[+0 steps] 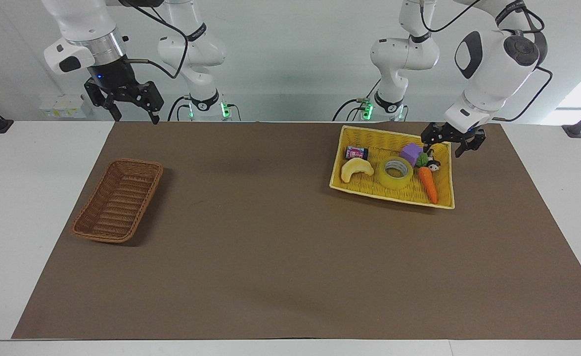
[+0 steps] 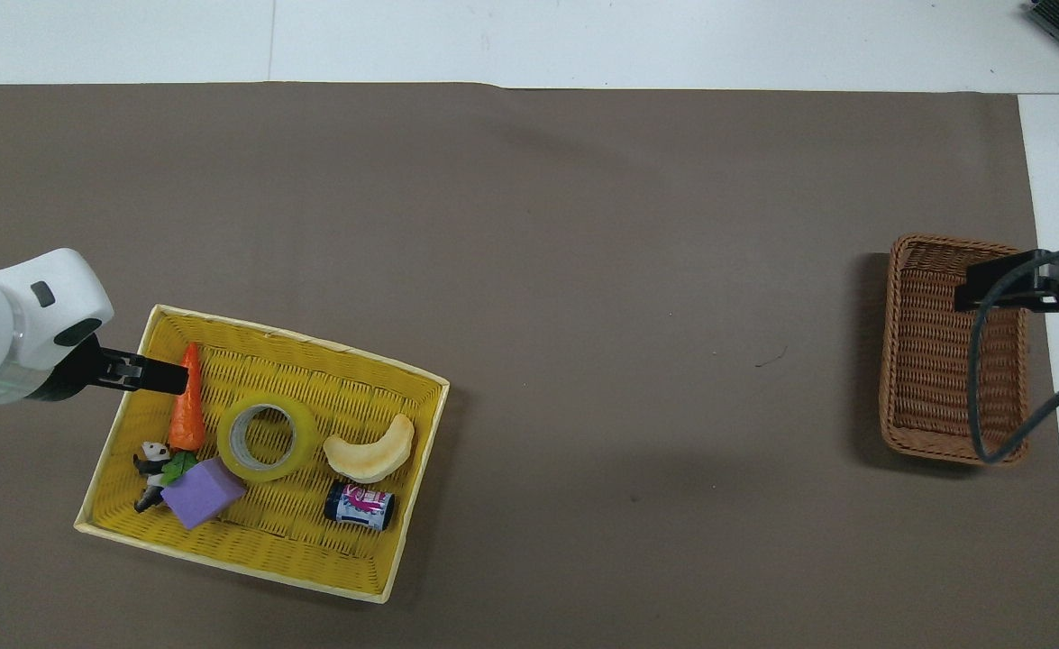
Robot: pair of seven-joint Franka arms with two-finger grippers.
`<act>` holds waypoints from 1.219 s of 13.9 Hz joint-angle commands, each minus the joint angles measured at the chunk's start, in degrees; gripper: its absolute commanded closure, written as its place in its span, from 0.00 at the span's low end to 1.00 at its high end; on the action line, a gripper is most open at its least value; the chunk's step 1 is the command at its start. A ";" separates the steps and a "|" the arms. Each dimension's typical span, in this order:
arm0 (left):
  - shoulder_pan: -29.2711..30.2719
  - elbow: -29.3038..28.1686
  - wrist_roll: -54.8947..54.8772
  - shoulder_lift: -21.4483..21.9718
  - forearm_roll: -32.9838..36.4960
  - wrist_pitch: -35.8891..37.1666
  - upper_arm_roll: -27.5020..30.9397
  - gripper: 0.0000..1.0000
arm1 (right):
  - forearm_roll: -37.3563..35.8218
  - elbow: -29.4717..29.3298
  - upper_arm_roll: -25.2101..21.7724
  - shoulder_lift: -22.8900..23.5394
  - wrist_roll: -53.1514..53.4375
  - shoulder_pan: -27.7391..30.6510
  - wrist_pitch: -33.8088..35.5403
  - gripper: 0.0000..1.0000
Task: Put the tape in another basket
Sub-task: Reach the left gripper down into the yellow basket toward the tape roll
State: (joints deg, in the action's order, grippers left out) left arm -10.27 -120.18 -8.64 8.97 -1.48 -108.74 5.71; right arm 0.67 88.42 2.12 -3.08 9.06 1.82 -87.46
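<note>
My left gripper, fingers spread, hangs over the tray's edge — I should centre over the tape, at four o'clock in the overhead view, before dropping.

- The table is seen from high across it in the facing view, toward both arm bases, from a fair way off.
- In the overhead view the table is seen steeply from above the robots' end.
- The brown mat, yellow tray and basket are shared, half a turn apart.
</note>
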 commanded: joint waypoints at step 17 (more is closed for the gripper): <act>-4.24 -30.29 0.11 1.93 -0.45 -34.08 0.53 0.81 | 0.91 -0.53 -0.88 -0.70 1.22 1.08 1.32 0.00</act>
State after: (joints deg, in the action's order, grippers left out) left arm -13.44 -148.62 -8.77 8.97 -1.48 -141.43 5.42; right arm 0.73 88.12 0.90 -3.48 9.67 2.32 -86.94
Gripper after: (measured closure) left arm 0.480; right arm 0.000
